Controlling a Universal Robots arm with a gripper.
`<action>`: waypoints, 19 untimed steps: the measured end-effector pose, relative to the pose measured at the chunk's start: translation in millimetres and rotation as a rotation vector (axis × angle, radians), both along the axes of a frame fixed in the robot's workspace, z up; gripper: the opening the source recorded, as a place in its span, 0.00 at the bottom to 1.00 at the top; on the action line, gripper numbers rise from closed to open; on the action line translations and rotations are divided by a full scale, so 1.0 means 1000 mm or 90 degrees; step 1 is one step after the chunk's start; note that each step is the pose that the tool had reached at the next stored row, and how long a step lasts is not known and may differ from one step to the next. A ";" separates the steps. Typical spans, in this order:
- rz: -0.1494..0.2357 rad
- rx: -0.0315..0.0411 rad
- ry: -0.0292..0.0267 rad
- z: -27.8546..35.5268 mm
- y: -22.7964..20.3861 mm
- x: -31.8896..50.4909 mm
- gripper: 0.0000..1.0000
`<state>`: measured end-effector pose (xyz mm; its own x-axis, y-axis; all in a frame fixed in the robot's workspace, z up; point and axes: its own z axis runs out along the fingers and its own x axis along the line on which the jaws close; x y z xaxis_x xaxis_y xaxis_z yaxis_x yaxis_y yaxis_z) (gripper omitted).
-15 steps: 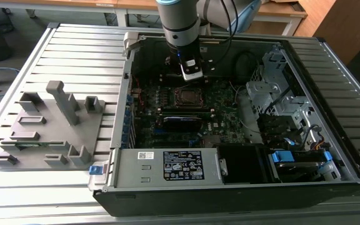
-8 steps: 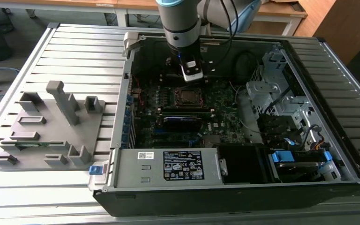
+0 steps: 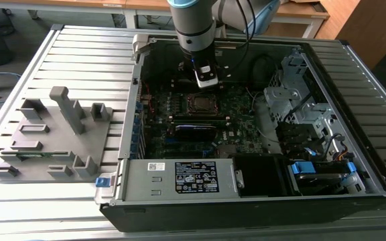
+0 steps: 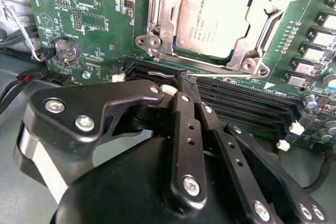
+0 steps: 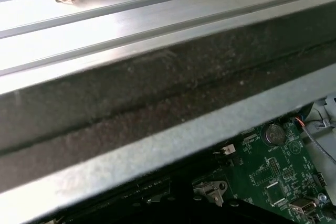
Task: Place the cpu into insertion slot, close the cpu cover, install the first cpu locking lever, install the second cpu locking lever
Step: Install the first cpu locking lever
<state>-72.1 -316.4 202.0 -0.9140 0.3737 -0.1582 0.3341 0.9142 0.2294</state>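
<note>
The cpu [image 4: 212, 19], a flat square chip with a dull metal top, lies seated in the insertion slot [image 3: 202, 104] on the green motherboard. The silver cpu cover [image 4: 265, 27] lies flat around it, and the chip shows through its window. My gripper [image 4: 189, 81] hovers just beside the socket, over the black memory slots. Its black fingers [image 4: 184, 124] meet at the tips, shut on nothing. In the exterior view the gripper [image 3: 206, 80] hangs inside the open computer case, just behind the socket.
Long black memory slots [image 4: 247, 111] run beside the socket, and a coin battery [image 4: 67, 51] sits on the board. The case walls [image 5: 157, 93], a drive cage [image 3: 300, 100] and a power supply [image 3: 179, 175] hem in the board. A grey fixture tray [image 3: 52, 135] stands at the exterior view's left.
</note>
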 end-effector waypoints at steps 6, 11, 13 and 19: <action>0.000 -0.0009 0.0000 -0.0006 0.0030 0.0005 0.10; 0.000 -0.0012 -0.0008 -0.0015 0.0036 0.0004 0.10; 0.000 -0.0012 -0.0009 -0.0016 0.0036 0.0005 0.10; 0.000 -0.0030 -0.0010 -0.0025 0.0037 0.0006 0.10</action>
